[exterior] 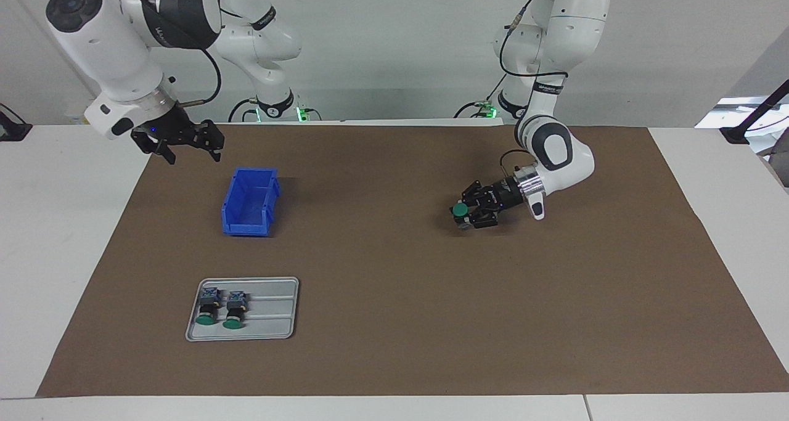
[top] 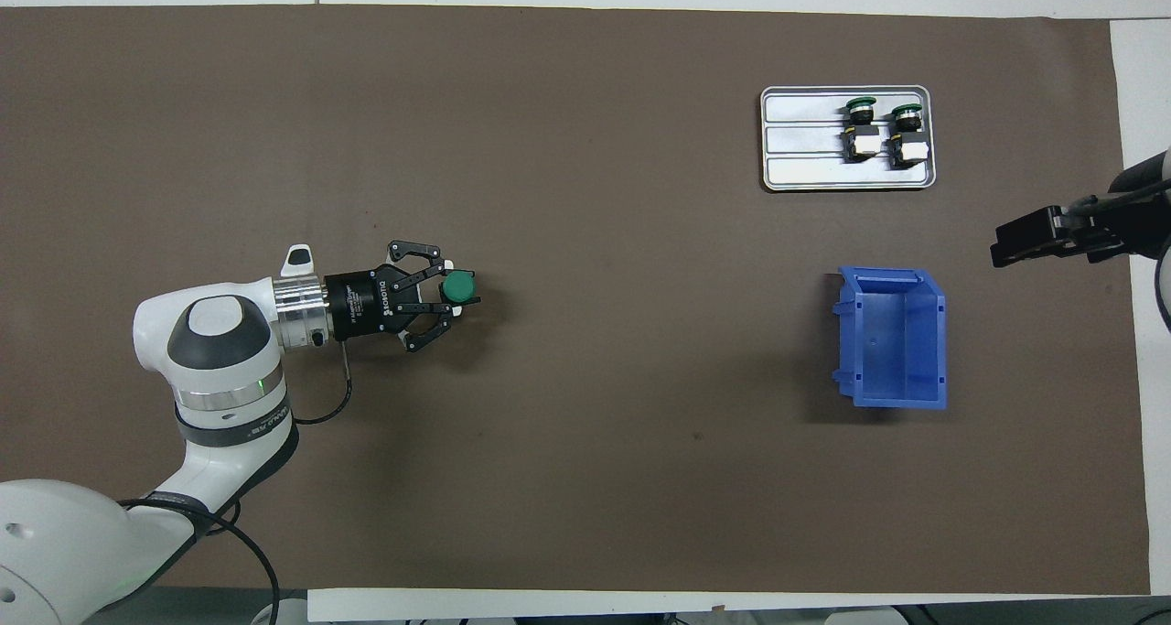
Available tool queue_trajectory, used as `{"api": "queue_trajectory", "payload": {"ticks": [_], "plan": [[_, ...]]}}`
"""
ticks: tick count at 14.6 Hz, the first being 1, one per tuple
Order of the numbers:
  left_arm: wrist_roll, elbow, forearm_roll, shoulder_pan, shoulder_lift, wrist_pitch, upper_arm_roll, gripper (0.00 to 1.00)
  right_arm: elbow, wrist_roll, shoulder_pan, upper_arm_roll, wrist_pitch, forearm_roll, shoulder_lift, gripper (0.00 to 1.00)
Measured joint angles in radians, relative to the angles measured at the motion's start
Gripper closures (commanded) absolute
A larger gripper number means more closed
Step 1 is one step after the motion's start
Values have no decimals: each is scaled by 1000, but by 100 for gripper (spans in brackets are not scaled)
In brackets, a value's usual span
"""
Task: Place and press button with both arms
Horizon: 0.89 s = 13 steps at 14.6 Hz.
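My left gripper [exterior: 463, 216] lies level, low over the brown mat toward the left arm's end of the table. It is shut on a button [exterior: 459, 209] whose round green cap faces up. From overhead the button [top: 456, 286] sits between the fingertips of the left gripper [top: 460, 293]. My right gripper [exterior: 191, 155] hangs open and holds nothing, above the mat's edge near the blue bin [exterior: 249, 202]. In the overhead view the right gripper [top: 1004, 243] just reaches in from the side.
A grey tray [exterior: 274, 313] [top: 800, 145] farther from the robots than the bin [top: 892, 337] carries two more green-capped buttons [exterior: 206, 307] [exterior: 234, 310], lying on their sides. The brown mat [exterior: 394, 298] covers most of the table.
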Motion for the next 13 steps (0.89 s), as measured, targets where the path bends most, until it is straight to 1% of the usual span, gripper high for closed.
{"api": "queue_trajectory", "payload": {"ticks": [4, 7, 9, 10, 11, 13], "plan": [[2, 0, -9, -1, 13, 0, -2, 96, 0, 47, -3, 0, -1, 3, 0, 2], [8, -1, -12, -2, 23, -1, -2, 89, 0, 51, -9, 0, -1, 4, -1, 2], [10, -1, -15, -2, 24, -2, -2, 79, 0, 51, -9, 0, -1, 4, -2, 2], [10, -1, -16, -1, 24, -2, -2, 71, 0, 51, -9, 0, -1, 4, -2, 2], [11, -2, -16, -1, 24, -2, -2, 59, 0, 51, -9, 0, -1, 4, -2, 2], [12, -5, -19, 1, 24, -1, -1, 56, 0, 51, -10, 0, -1, 4, -3, 2]]}}
